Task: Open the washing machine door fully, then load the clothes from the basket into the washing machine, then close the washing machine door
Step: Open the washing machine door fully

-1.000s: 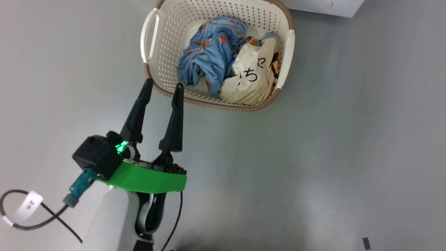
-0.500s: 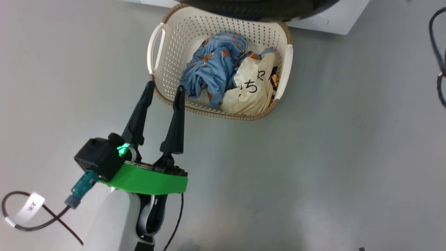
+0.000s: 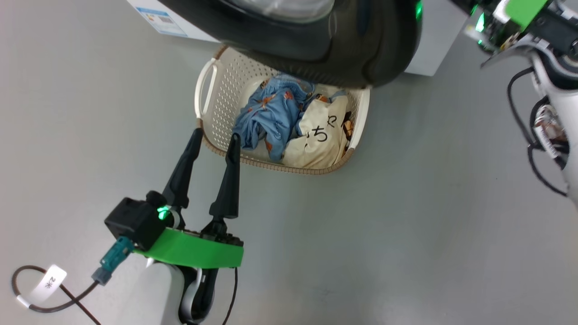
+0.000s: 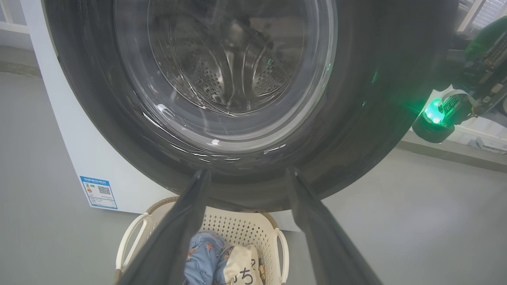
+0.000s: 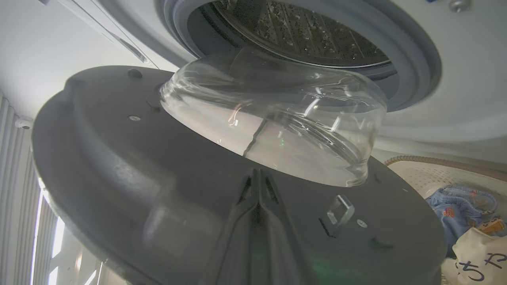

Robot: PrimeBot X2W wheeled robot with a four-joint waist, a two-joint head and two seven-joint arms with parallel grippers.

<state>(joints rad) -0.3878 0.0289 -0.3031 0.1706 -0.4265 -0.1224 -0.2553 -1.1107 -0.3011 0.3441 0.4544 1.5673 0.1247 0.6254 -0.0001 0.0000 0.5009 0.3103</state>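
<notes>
Washing machine door (image 3: 316,49) ajar, overhanging the upper edge of the basket (image 3: 212,117); open floor (image 3: 429,225) lower right. Left gripper (image 3: 216,133) spread, empty; right gripper (image 5: 258,174) clenched.

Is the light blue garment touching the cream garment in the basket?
Touching. The head view shows the light blue garment pressed against the cream garment inside the basket, no gap between them.

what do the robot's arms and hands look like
Left hand: two long tapering black fingers on a bright green plate, a black box with a green light, a teal plug, a dark cable with a white tag, pale forearm. Right hand: same dark fingers; its arm shows green casing and looped black cables.
</notes>
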